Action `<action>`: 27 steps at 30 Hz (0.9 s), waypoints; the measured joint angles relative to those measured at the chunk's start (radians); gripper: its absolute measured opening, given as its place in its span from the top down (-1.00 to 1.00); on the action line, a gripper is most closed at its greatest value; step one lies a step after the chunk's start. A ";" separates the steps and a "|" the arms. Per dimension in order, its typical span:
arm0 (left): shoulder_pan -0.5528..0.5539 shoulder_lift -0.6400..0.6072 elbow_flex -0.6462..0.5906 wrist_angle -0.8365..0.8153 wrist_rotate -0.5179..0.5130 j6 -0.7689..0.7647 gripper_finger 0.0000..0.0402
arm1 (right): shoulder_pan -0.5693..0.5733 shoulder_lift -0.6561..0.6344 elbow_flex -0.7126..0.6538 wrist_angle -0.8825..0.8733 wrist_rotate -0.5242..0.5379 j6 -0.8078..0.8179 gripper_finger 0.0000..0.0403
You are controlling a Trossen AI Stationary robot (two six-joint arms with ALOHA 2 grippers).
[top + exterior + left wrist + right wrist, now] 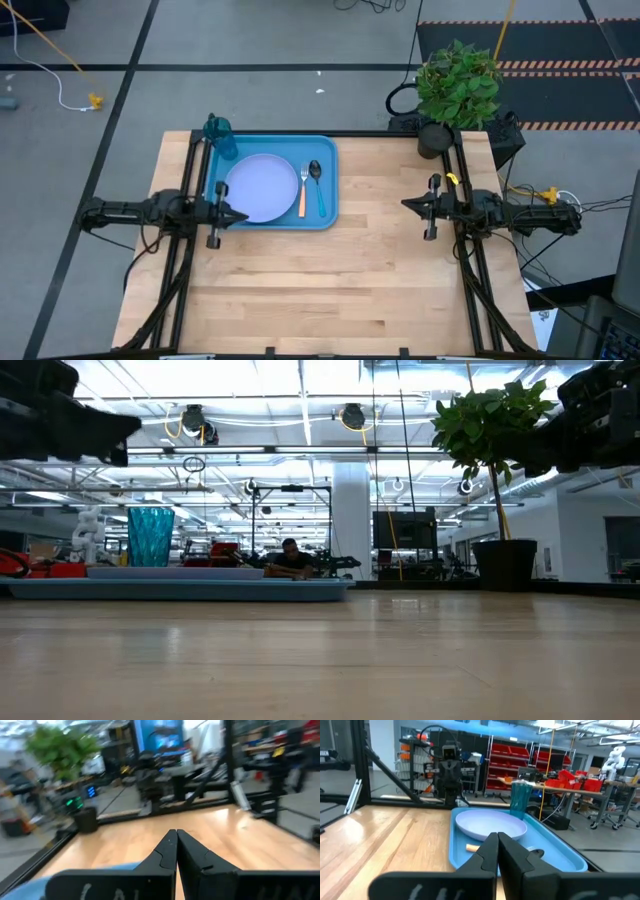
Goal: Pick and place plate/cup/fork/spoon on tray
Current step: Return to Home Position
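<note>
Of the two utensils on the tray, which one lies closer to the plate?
The fork, with the orange handle: it lies right beside the plate, while the blue-handled spoon lies on the fork's other side.

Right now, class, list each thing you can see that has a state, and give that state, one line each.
plate: flat on the tray, empty.
cup: upright, in the tray's far left corner.
fork: lying on the tray, right of the plate.
spoon: lying right of the fork.
tray: flat on the table.
left gripper: shut, empty.
right gripper: shut, empty.
</note>
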 joint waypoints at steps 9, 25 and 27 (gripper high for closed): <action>0.020 0.003 0.000 -0.043 0.046 0.023 0.97 | 0.000 0.000 0.000 0.011 0.000 0.000 1.00; 0.022 0.003 0.000 -0.046 0.011 0.051 0.97 | 0.000 0.000 0.000 0.012 -0.001 0.000 1.00; 0.022 0.003 0.000 -0.046 0.011 0.047 0.97 | 0.000 0.000 0.000 0.012 0.000 0.000 1.00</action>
